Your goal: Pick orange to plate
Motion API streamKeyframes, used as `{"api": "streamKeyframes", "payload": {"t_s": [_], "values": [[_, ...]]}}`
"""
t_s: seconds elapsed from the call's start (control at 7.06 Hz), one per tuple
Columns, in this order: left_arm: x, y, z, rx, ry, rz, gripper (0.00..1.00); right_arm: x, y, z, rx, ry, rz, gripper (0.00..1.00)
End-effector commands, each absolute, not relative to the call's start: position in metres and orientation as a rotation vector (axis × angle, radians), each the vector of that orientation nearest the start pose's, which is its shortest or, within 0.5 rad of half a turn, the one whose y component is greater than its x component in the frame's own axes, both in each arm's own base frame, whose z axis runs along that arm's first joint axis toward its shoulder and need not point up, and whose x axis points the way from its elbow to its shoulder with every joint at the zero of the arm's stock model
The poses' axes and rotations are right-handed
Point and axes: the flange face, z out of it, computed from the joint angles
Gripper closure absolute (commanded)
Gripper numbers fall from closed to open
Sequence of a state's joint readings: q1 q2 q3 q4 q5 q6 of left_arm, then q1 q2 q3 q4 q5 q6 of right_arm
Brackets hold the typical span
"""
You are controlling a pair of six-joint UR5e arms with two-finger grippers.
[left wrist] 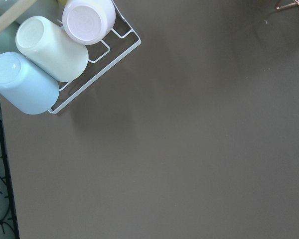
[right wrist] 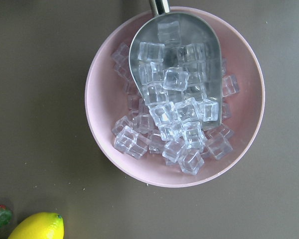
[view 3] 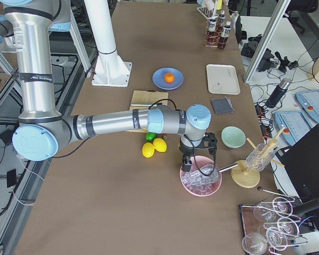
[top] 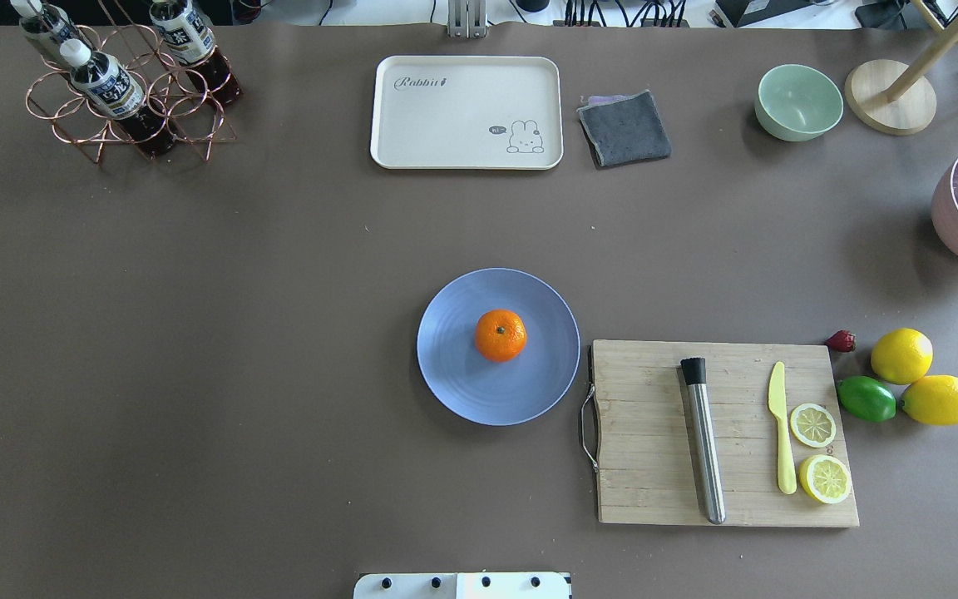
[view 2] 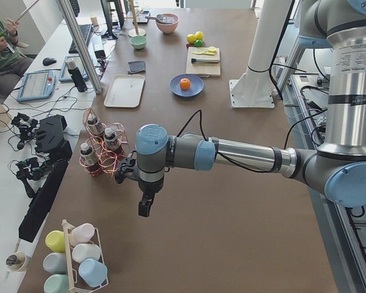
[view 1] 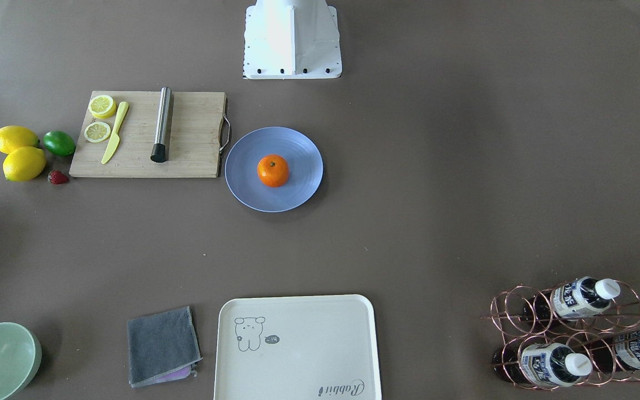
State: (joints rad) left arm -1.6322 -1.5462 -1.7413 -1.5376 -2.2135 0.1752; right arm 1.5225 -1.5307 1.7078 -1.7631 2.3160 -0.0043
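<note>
The orange [top: 501, 335] rests near the middle of the light-blue plate [top: 454, 383], at the table's centre; both also show in the front view as orange [view 1: 273, 170] and plate [view 1: 298, 144]. Neither gripper is near them. My left gripper [view 2: 145, 208] hangs over the table's left end, between the bottle rack and a rack of cups. My right gripper [view 3: 196, 159] hovers over a pink bowl of ice at the table's right end. Both grippers show only in the side views, so I cannot tell whether they are open or shut.
A cutting board [top: 645, 433] with a steel cylinder, a yellow knife and lemon slices lies right of the plate, with lemons [top: 901, 355], a lime [top: 866, 398] and a strawberry beyond it. Cream tray [top: 466, 112], grey cloth, green bowl [top: 799, 101] and bottle rack [top: 125, 100] line the far edge.
</note>
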Motion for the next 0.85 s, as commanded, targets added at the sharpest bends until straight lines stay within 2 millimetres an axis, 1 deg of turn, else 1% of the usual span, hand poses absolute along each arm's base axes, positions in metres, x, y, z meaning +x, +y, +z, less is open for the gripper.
{"api": "streamKeyframes", "payload": {"t_s": [0.0,0.71], "values": [[-0.1034,-0.4803,0.5992,0.183,0.624,0.145,0.02,0.0478,-0.5037,0.5921,-0.024,-0.738,-0.034,0.0],[-0.1035,-0.4821,0.5974,0.199,0.622,0.151,0.02,0.0476,-0.503,0.5948,-0.031,-0.74,-0.03,0.0]]}}
